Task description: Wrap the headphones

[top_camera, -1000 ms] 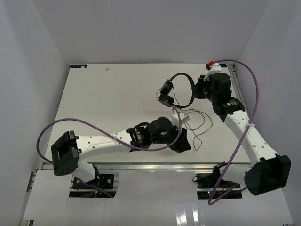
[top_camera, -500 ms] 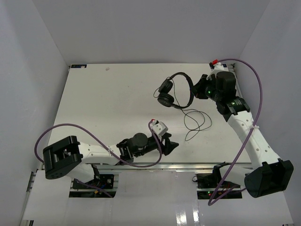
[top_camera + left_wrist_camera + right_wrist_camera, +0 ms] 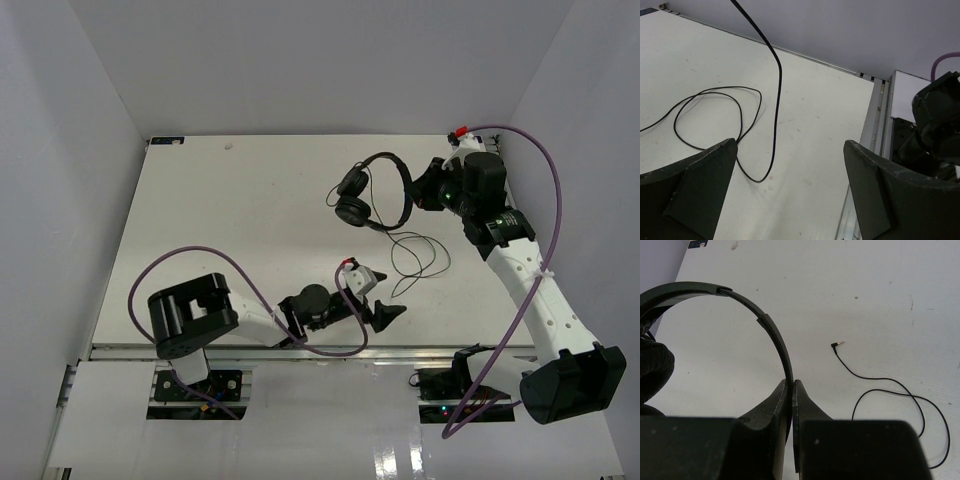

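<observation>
1. Headphones (image 3: 375, 195) hang at the table's (image 3: 220, 220) one o'clock; the left gripper (image 3: 790, 145), near six o'clock, gapes wide and empty.
2. Cord (image 3: 780, 75) trails loose between.
3. Right gripper (image 3: 791, 387) pinches the headband (image 3: 775, 335); snagging the cord could yank it free.

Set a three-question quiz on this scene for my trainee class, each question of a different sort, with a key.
1. True or false: the right end effector is shut on the headband of the headphones.
2. Where does the plug of the cord lie? A) on the table B) on an earcup C) hung over the top of the headphones
3. Fill in: the left end effector is ____ and holds nothing.
Key: 1 true. 2 A. 3 open.
</observation>
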### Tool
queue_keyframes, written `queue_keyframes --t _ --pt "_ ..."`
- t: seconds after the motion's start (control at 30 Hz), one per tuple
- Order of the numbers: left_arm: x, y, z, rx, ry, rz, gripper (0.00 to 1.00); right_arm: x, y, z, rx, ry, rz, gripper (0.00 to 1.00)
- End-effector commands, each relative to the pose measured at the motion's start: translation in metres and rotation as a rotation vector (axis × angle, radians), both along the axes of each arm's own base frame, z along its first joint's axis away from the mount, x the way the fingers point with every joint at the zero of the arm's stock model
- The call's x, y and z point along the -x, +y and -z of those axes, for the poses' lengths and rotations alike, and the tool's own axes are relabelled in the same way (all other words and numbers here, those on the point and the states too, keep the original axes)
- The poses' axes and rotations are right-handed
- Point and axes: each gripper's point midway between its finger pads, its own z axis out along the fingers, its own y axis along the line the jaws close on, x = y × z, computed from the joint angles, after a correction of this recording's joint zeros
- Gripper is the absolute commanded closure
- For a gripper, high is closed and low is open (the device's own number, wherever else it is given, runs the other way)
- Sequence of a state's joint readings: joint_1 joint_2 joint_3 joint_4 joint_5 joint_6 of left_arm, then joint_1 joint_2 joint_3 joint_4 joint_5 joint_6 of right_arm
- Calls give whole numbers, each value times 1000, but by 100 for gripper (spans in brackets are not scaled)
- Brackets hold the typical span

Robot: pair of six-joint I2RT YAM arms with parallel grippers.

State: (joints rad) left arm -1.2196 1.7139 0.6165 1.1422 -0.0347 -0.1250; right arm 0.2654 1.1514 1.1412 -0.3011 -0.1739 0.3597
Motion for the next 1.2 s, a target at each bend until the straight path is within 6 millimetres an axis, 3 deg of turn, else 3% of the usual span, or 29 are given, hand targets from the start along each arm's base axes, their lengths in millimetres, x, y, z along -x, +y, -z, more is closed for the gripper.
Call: queue_keyframes --t 0.0,0.23,0.4,0.43,0.63,0.8,0.97,1.13,1.17 --pt "-12 -26 -10 18 -92 -11 2 12 5 -35 -84 -69 -29 92" --pt "-26 -42 27 -49 -51 -17 5 20 10 -41 -109 -77 -59 92" --pt "-30 -53 45 -71 -7 -7 17 24 11 -43 -121 -76 -73 92" --pt "-32 -54 47 -71 1 -10 22 25 12 -44 -123 -75 -76 92" --pt "-40 -53 57 -71 46 -18 76 32 12 -45 -122 -70 -90 92" --pt "-38 -45 56 -63 58 -16 99 35 11 -44 -121 -72 -93 92" --pt "-32 -29 46 -39 64 -19 100 36 10 -47 -111 -84 -105 92" --pt "-29 7 50 -51 110 -45 100 42 10 -55 -66 -132 -150 92" --pt "-28 14 41 -30 115 -48 100 41 8 -56 -51 -146 -152 92"
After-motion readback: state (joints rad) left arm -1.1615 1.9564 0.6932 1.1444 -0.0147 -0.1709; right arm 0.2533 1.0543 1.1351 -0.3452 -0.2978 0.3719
